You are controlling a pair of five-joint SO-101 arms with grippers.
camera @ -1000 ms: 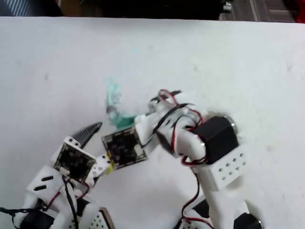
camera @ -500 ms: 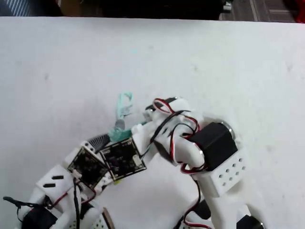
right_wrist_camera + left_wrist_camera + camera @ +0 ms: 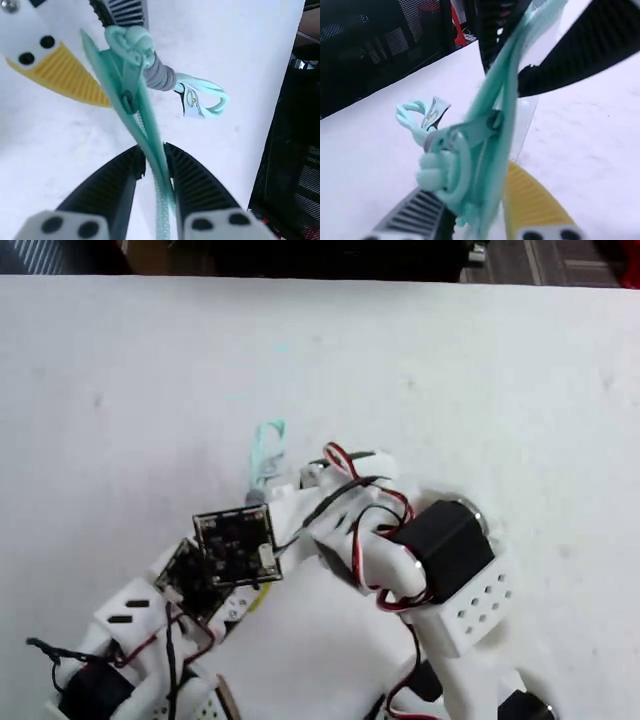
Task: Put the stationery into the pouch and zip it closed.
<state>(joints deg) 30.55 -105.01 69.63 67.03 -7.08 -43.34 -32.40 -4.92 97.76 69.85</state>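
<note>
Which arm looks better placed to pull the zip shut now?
Probably the left. The left gripper sits right at the zipper pull, while the right gripper is clamped on the edge of the pouch, which looks suited to holding it steady.

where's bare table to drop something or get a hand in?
Free: the far half of the table, beyond the pouch to the far edge, plus strips outside the arms. Crowded: near middle, where the left gripper and right gripper both clamp the pouch and the arms fill the near edge.
</note>
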